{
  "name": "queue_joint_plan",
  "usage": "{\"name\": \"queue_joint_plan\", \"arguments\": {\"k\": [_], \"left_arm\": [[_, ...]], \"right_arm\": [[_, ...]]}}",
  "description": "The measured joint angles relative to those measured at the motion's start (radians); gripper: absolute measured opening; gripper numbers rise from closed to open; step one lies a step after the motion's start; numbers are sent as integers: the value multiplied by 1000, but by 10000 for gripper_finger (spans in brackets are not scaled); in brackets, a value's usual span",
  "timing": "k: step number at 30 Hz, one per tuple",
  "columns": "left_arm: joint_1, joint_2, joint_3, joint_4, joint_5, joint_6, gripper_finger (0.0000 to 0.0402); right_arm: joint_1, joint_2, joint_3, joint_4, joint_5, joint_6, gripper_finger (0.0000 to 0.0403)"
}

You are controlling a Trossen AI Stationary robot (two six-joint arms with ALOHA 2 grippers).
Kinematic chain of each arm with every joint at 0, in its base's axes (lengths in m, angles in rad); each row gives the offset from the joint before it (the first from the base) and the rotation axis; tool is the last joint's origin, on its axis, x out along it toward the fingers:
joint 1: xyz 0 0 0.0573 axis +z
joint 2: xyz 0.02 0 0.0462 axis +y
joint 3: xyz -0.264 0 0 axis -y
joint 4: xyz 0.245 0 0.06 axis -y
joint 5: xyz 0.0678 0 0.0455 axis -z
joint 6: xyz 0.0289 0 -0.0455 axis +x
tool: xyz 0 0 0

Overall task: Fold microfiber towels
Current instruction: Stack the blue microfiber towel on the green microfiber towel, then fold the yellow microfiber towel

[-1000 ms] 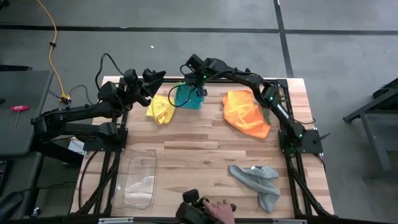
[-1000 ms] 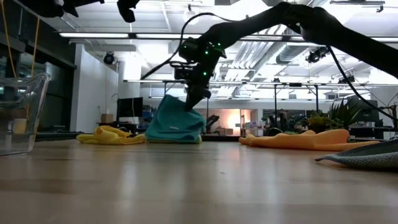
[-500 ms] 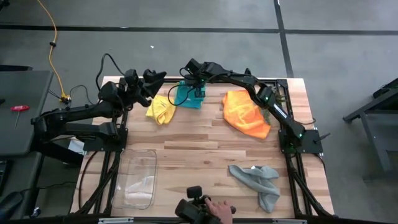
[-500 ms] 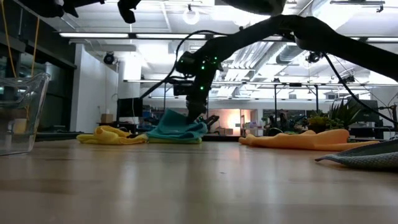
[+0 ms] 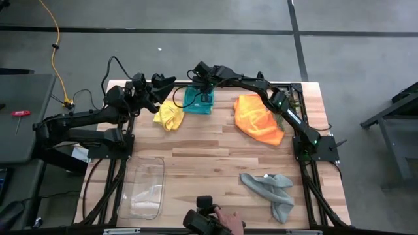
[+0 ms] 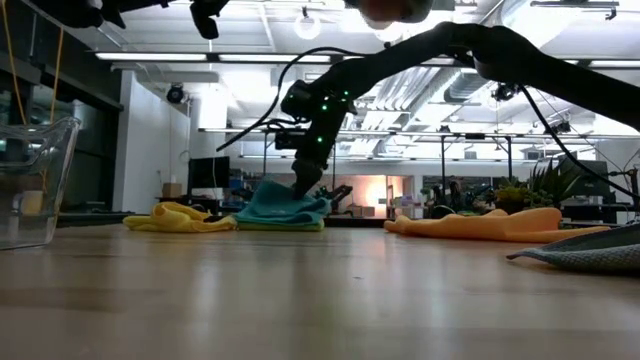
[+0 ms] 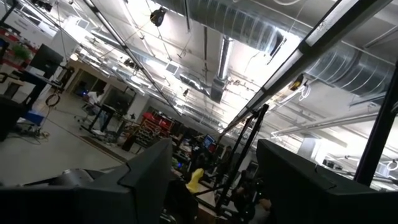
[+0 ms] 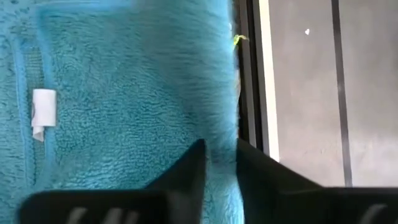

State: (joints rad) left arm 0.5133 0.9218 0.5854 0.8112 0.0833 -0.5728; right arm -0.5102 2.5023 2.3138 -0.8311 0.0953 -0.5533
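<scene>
Teal towel (image 5: 198,100) is lying bunched at the table's (image 5: 209,156) far edge, beside the yellow towel (image 5: 168,115) — the right gripper (image 5: 204,91) is letting go of a fold of it, while the left gripper (image 5: 163,83) is hovering spread.

The high view looks straight down on the whole table (image 5: 215,153). The low view sits at tabletop height, facing level across it into the room. Both share the teal towel (image 5: 198,99). The right wrist view presses close on it; the left wrist view faces the ceiling.
</scene>
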Motion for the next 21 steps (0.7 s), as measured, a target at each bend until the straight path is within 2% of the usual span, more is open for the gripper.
{"name": "queue_joint_plan", "arguments": {"k": [6, 9, 13, 19, 21], "left_arm": [[3, 0, 0, -1, 4, 13, 225], [17, -3, 0, -10, 31, 50, 225], [48, -25, 0, -73, 92, 76, 225], [86, -60, 0, -313, 131, 134, 225], [90, -71, 0, -392, 150, 156, 225]], "right_arm": [[-4, -15, 42, -50, 19, 19, 190], [-21, -81, 19, -82, -36, 73, 218], [-52, -143, 15, -190, -172, 197, 228], [-49, -227, -4, -269, -369, 297, 216], [-20, -256, -42, -254, -400, 314, 211]]}}
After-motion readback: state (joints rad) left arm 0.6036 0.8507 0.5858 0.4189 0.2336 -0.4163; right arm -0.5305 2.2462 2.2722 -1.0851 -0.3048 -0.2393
